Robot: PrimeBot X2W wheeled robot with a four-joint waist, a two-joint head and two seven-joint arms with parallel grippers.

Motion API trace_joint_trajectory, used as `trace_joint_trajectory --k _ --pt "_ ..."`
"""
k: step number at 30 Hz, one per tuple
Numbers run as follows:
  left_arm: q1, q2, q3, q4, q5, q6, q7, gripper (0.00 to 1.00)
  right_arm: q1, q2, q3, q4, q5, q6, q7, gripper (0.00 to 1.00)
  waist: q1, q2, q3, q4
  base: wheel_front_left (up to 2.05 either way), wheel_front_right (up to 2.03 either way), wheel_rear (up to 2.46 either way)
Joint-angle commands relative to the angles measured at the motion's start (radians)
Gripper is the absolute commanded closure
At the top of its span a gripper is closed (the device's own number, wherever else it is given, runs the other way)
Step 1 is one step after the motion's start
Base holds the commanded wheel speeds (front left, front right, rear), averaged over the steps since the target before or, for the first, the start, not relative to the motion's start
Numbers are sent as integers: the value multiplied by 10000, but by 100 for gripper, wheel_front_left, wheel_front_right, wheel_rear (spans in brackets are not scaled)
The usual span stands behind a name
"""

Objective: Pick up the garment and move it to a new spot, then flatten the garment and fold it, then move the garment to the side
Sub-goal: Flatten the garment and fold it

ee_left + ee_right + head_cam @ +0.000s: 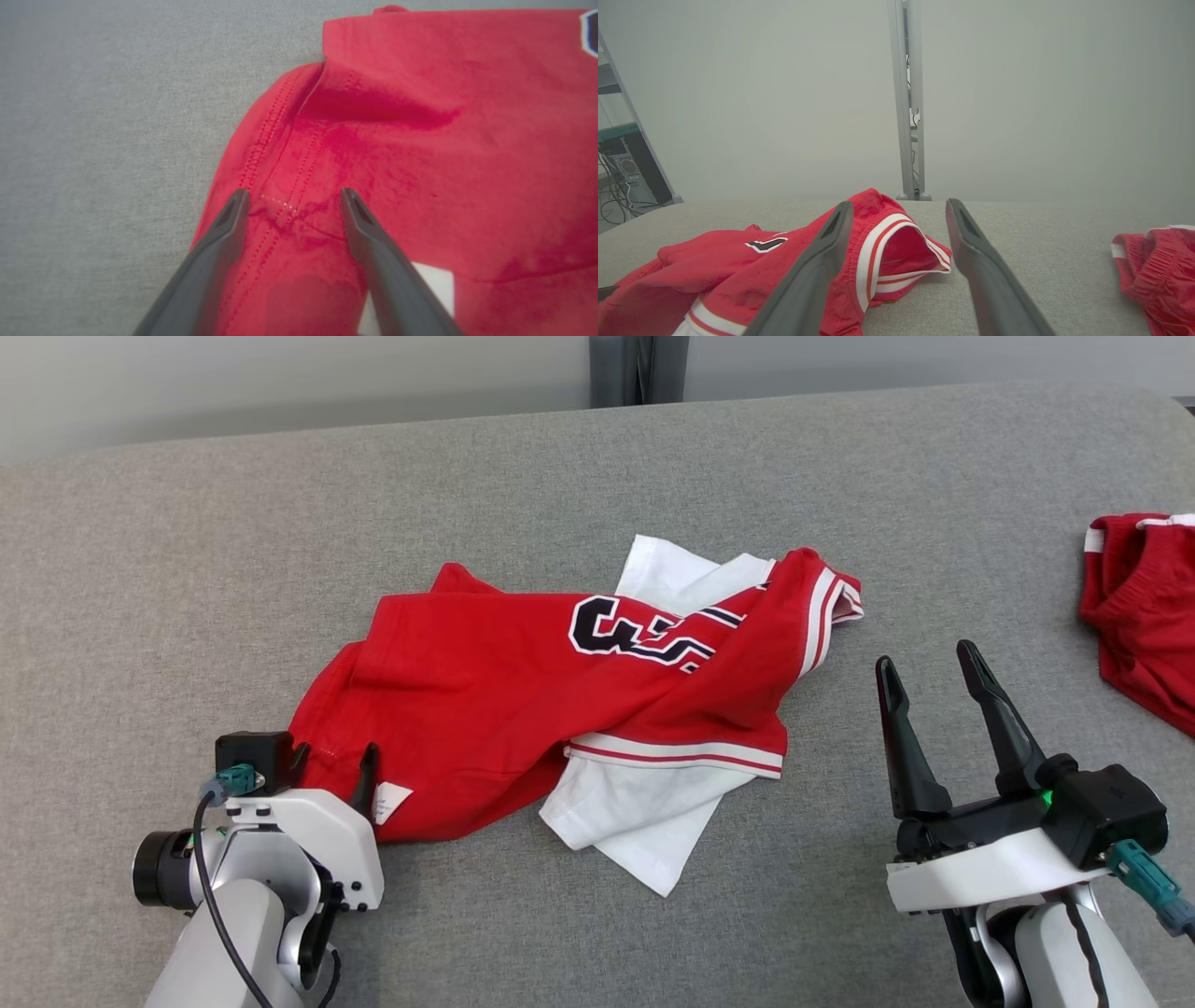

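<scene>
The garment (523,700) is a red jersey with white sleeves, striped trim and black lettering, lying crumpled in the middle of the grey surface. My left gripper (331,767) is open at its lower left corner, beside the small white label. In the left wrist view both fingers straddle a stitched red seam (280,205) of the garment (420,140), with the tips resting on or just above the cloth. My right gripper (934,667) stands open to the right of the garment, apart from it. Between its fingers the right wrist view shows the garment's striped opening (896,247).
Red shorts (1144,607) with a gathered waistband lie at the right edge of the grey padded surface (187,569), also seen as shorts (1153,266) in the right wrist view. A grey post (639,369) stands behind the far edge, against a pale wall.
</scene>
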Motion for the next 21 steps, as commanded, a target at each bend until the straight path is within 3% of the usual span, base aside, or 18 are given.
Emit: trace_joint_trajectory --k 1,2,5,21 --pt "-131 56 3 43 -45 -47 -28 2 -66 -60 -33 26 -5 3 -37 0 0 0 4 2 0 0 0" --pt "-149 48 -5 70 -81 -58 -38 40 -65 -60 -27 32 -3 3 -37 0 0 0 6 1 0 0 0" --pt "-204 29 45 145 -184 -77 -49 100 -76 -60 -30 30 12 3 -37 0 0 0 32 3 0 0 0" --pt "-99 95 104 63 -430 7 -569 100 297 -58 513 305 424 3 -37 0 0 0 -191 72 0 0 0"
